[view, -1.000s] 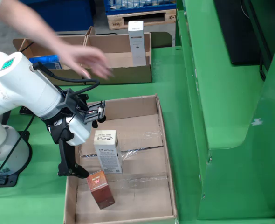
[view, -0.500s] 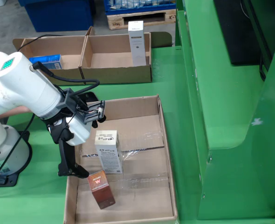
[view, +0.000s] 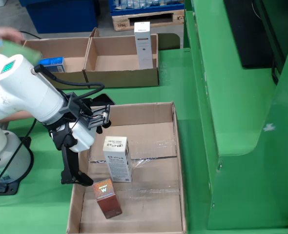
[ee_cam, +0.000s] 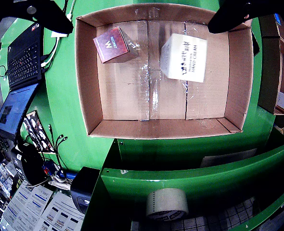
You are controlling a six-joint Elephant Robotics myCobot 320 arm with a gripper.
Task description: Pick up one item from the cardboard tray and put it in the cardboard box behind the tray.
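Cardboard tray (view: 178,161): its right wall now sits further right in the fixed view than half a second ago, and the far edge looks skewed; the tray has slid on the green table (view: 183,92). Both items rode with it.

Meaning for the task: any grasp target needs re-reading from the present layout; nothing is lifted yet, so the pick is still ahead.

Cardboard box behind the tray (view: 119,61): two compartments; a tall white carton (view: 143,45) stands at the right compartment's near right corner, a blue packet (view: 52,63) lies in the left one.

Human hand (view: 5,34): at the top left edge of the fixed view, blurred, seemingly holding something green; a second earlier an arm reached across the box, then was gone. Judgement: a person is working close to the robot.

White carton in the tray (view: 117,159): upright, near the tray's middle, shifted slightly right with the tray.

Red-brown box marked W (view: 107,198): upright, near the tray's front left corner.

Gripper (view: 81,144): unmoved over the left tray wall, fingers spread wide and empty; in the wrist view the two dark fingers (ee_cam: 231,14) frame the top corners.

Item versus fingers: in the wrist view the red-brown box (ee_cam: 111,44) sits just inside the left finger, the white carton (ee_cam: 183,57) below the right finger; neither is touched.
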